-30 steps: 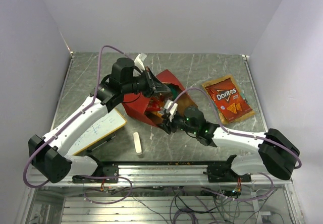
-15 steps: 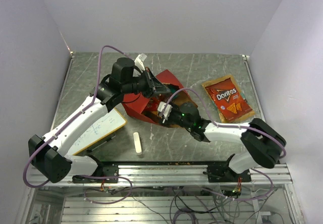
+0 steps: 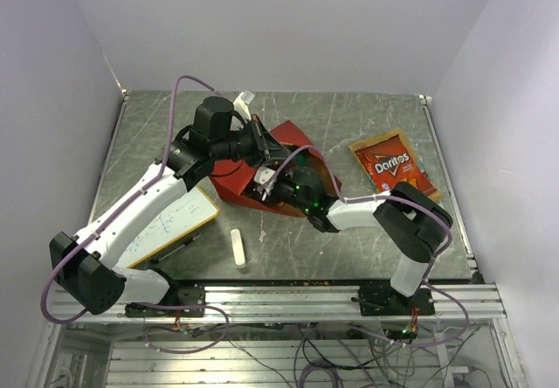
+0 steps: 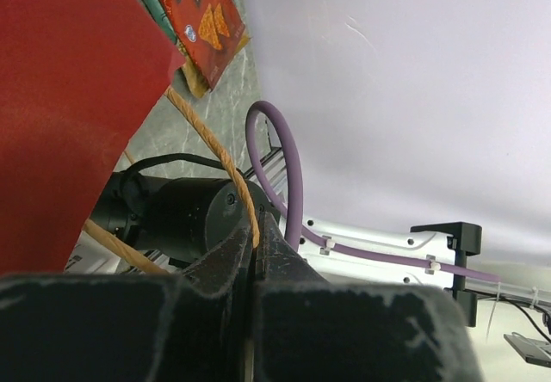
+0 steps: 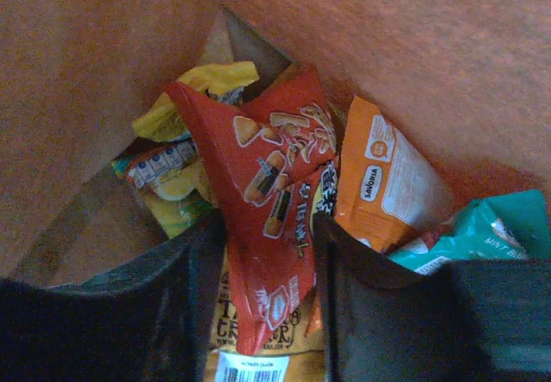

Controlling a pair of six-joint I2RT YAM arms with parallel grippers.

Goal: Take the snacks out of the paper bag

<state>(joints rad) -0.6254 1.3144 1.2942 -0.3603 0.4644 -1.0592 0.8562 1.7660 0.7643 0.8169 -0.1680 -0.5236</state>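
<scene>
My left gripper (image 4: pixel 255 243) is clamped tight on the paper bag's (image 3: pixel 232 187) handle (image 4: pixel 209 145). My right gripper (image 5: pixel 269 257) is deep inside the bag, jaws half apart astride the red packet (image 5: pixel 258 167); can't tell if they pinch it. Kraft walls (image 5: pixel 95 98) close in on both sides, and an orange packet (image 5: pixel 383 184) crowds the right finger. A Doritos packet (image 3: pixel 394 171) lies on the table (image 3: pixel 349 117), well apart.

The whole table (image 3: pixel 349 117) was taken from high above and behind the arm bases, facing down and forward. The left wrist view was set tight behind the left claw (image 4: pixel 255 244). It looked past the claw's tips along the paper bag (image 4: pixel 60 98) to the Doritos packet (image 4: pixel 202 12) beyond, both also seen from overhead. The right wrist view was aimed over the right claw (image 5: pixel 269 253) into the bag, with snacks (image 5: pixel 258 184) close ahead.
</scene>
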